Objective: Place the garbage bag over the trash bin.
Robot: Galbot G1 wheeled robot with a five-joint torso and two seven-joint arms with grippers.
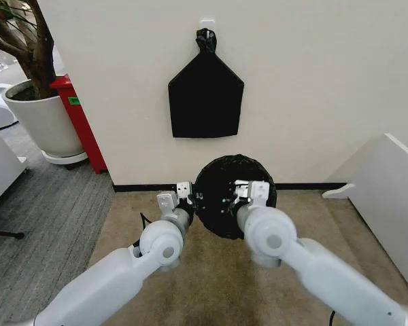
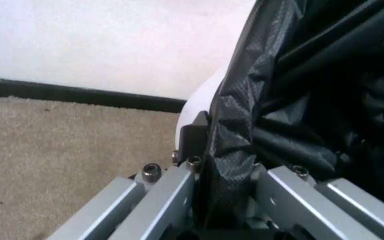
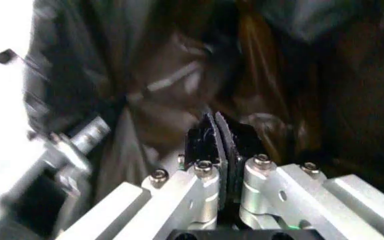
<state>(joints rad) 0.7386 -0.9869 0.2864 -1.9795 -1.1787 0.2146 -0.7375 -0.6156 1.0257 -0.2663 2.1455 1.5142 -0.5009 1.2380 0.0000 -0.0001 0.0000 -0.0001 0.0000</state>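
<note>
Garbage bag [image 1: 224, 197] is draped as a round, crinkly black shape over the trash bin on the tan carpet [image 1: 217, 278], just in front of the wall baseboard and directly below a flat black house-shaped bundle [image 1: 205, 102] hanging on the wall w/ a knotted top. Both arms reach fwd from the bottom of the head view and meet at the bag. Left pincer [image 1: 186, 193] sits at the bag's left edge; in the left wrist view its fingers are closed tight on a fold of the black film, w/ the plastic bunched up between the two metal finger bars. Trash bin [image 2: 202, 97] shows in that same view as a curved cream-white wall right beside the left pincer [image 2: 222, 170], the black film lying against it and rising above it. Right pincer [image 1: 248, 191] is over the bag's upper right portion; the right wrist view shows its dark pads pressed together w/ no visible gap, glossy wrinkled black plastic all round them, but nothing between them. Off to the left stand a large white plant pot [image 1: 44, 122] w/ a tree and a red cabinet [image 1: 78, 119]. White furniture panel [image 1: 387, 197] at right.
</note>
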